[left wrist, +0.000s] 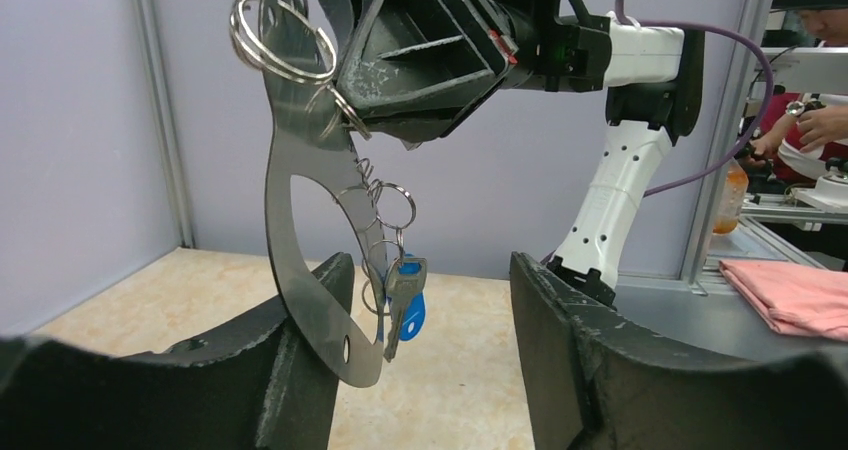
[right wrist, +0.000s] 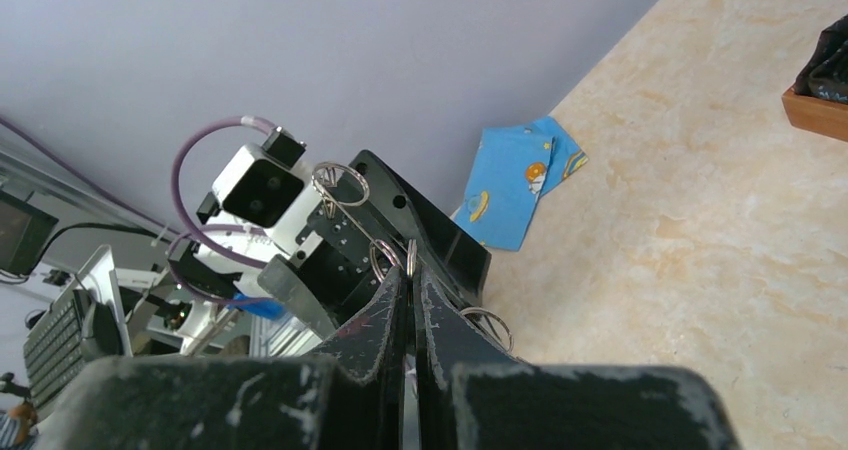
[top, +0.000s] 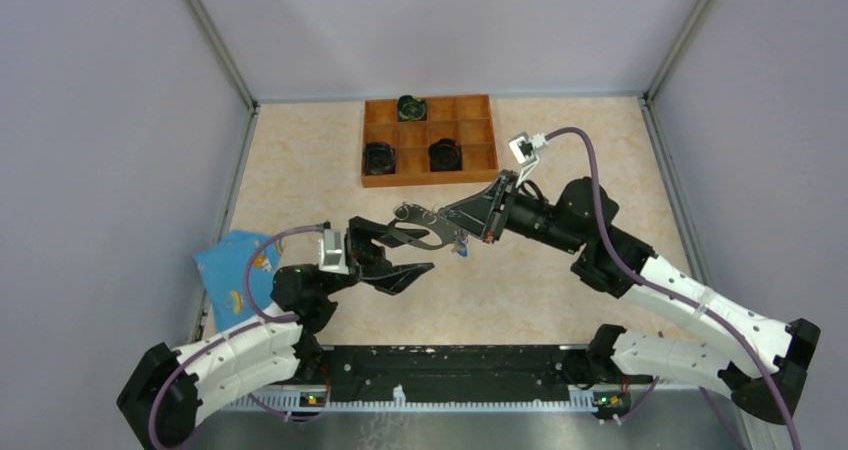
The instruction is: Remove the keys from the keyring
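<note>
My right gripper (top: 452,217) is shut on the keyring (top: 424,226), a dark-grey oval metal loop, and holds it in the air above the table's middle. In the left wrist view the keyring (left wrist: 285,230) hangs down from the right gripper (left wrist: 420,70), with several small wire rings along its notched rim. The key (left wrist: 403,300), silver with a blue head, dangles from a small ring near the loop's lower end. My left gripper (left wrist: 430,270) is open, with the key beyond its fingertips. The loop's end lies close to the left finger (left wrist: 310,320). In the right wrist view the right gripper (right wrist: 410,275) pinches the loop edge-on.
A wooden compartment tray (top: 428,179) at the back holds three round black objects (top: 444,154). A light-blue packet (top: 235,270) with orange print lies at the left by the wall, also in the right wrist view (right wrist: 515,175). Grey walls enclose the table.
</note>
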